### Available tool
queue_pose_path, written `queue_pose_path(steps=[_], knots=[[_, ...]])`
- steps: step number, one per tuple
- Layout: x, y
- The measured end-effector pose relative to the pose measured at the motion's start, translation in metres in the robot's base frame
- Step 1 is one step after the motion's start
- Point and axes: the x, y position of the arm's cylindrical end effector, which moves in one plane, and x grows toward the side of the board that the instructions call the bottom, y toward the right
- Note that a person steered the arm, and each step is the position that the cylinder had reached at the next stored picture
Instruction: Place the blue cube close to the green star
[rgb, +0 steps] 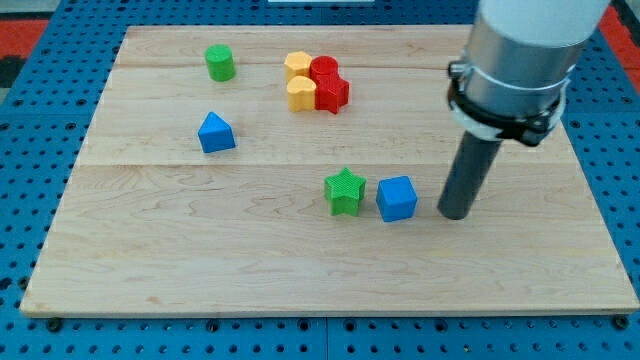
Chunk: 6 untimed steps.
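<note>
Wooden table (150, 260) on a blue pegboard base (30, 150). Blue cube (397, 198) sits a bit right of the table's centre, just beside the green star (344, 192), on the star's right side; narrow gap between them, can't tell if they touch. My tip (455, 214) is down at the table just right of the blue cube, small gap, not touching as far as visible. No jaws on this rig, just a straight dark rod under a grey cylinder body (520, 50), so no apart/together state to give. Other blocks well apart from the pair: blue triangular block (215, 133) toward the view's left, green cylinder (220, 63) near the view's top left, and a tight cluster near the top centre with two yellow blocks (298, 67) (301, 94) touching two red blocks (324, 70) (334, 93); exact shapes of those four hard to make out.
</note>
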Motion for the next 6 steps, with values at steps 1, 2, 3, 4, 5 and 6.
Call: queue_pose_path(steps=[1, 2, 3, 4, 5, 6], knots=[[0.0, -0.013], [0.0, -0.014], [-0.005, -0.024], [-0.006, -0.042], [0.007, -0.041], [0.042, -0.055]])
